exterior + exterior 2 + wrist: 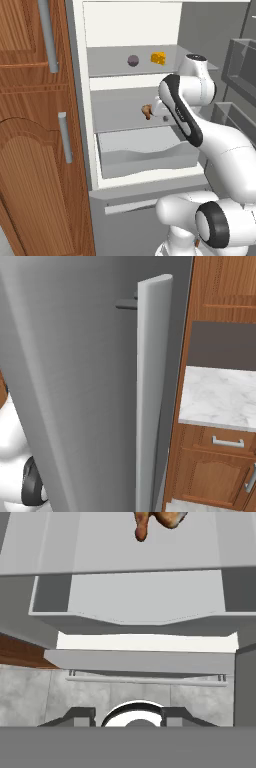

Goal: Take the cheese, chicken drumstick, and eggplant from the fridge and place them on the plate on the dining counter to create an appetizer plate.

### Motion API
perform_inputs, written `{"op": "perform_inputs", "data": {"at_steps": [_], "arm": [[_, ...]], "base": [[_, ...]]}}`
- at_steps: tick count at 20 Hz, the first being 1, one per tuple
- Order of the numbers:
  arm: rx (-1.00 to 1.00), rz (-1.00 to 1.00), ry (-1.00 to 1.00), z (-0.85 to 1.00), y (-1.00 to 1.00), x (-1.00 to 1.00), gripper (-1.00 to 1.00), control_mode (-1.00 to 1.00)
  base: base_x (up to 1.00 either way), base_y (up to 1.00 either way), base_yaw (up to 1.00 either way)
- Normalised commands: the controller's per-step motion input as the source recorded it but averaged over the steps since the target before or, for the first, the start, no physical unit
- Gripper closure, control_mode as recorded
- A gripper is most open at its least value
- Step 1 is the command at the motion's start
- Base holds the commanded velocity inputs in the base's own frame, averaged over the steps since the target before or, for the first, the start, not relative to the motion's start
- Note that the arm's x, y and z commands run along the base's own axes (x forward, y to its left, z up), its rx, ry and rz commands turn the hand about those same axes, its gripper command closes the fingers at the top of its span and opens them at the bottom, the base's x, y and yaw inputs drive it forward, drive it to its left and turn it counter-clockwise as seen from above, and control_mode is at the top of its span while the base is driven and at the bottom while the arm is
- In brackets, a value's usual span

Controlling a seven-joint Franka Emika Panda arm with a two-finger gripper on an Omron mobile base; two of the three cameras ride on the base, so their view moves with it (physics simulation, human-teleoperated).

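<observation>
Inside the fridge [85,125], over the middle shelf [120,117]: jaws empty, the chicken drumstick [147,111] lying on the shelf above the wavy-fronted drawer [145,150]. On the upper shelf: eggplant [133,60] at left, cheese [158,58] just right of it, apart.

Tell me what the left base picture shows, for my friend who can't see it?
The robot's white arm reaches into the open fridge toward a brown chicken drumstick on the middle shelf. A yellow cheese and a purple eggplant sit on the shelf above.
</observation>
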Motion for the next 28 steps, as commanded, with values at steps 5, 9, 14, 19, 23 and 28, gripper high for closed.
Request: {"op": "perform_inputs", "data": {"at_steps": [5,9,14,19,23,28], "arm": [[0.0,0.0,0.0,0.0,0.0,-0.13,-1.0,-1.0],[0.0,-0.02,-0.05,0.0,0.0,-0.19,-1.0,-1.0],[0.0,-0.03,-0.07,-0.02,0.0,-0.06,-1.0,-1.0],[0.0,-0.04,-0.01,-0.03,0.0,-0.06,-1.0,-1.0],[-0.02,-0.07,0.01,-0.2,0.0,0.0,-1.0,-1.0],[-0.01,-0.11,-0.01,-0.26,0.0,0.15,-1.0,-1.0]], "base": [[0.0,0.0,0.0],[0.0,0.0,0.0],[0.0,0.0,0.0],[0.0,0.0,0.0],[0.0,0.0,0.0],[0.0,0.0,0.0]]}}
